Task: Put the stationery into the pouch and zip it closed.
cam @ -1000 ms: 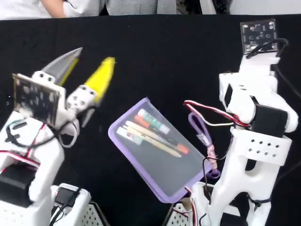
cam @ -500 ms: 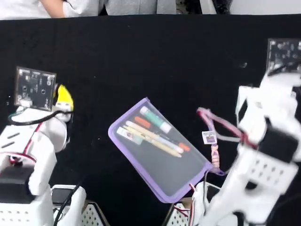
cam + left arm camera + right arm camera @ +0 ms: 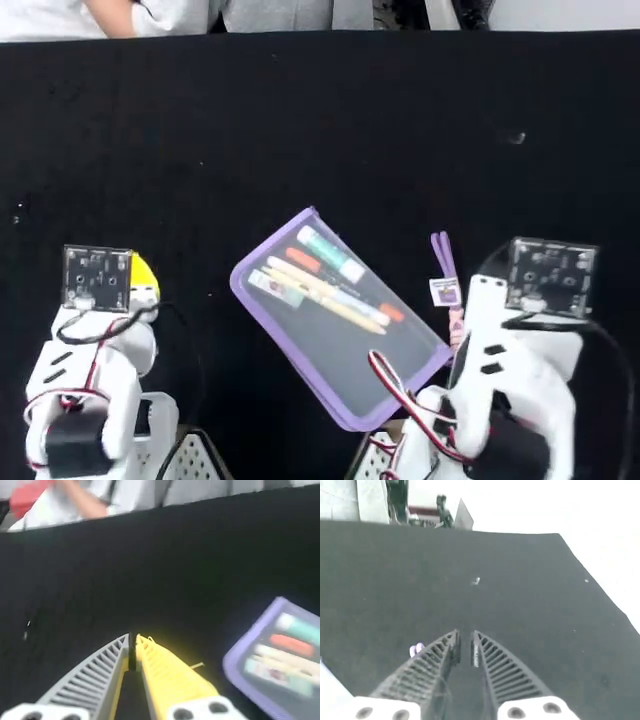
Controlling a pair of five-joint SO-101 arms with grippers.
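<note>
High view: left arm (image 3: 92, 375), right arm (image 3: 520, 380) tucked low, flanking pouch (image 3: 345, 360); left fingers (image 3: 165, 672), right fingers (image 3: 506, 672) clenched.

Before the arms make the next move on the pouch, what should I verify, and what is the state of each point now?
1. Stationery inside the pouch: ok, it shows through the clear side.
2. Zip fully closed: cannot tell.
3. Left gripper holds nothing: ok, it is shut and empty.
4. Right gripper holds nothing: ok, it is shut and empty.
5. Both grippers apart from the pouch: ok.
6. Strap lying free beside the pouch's corner: ok.
</note>
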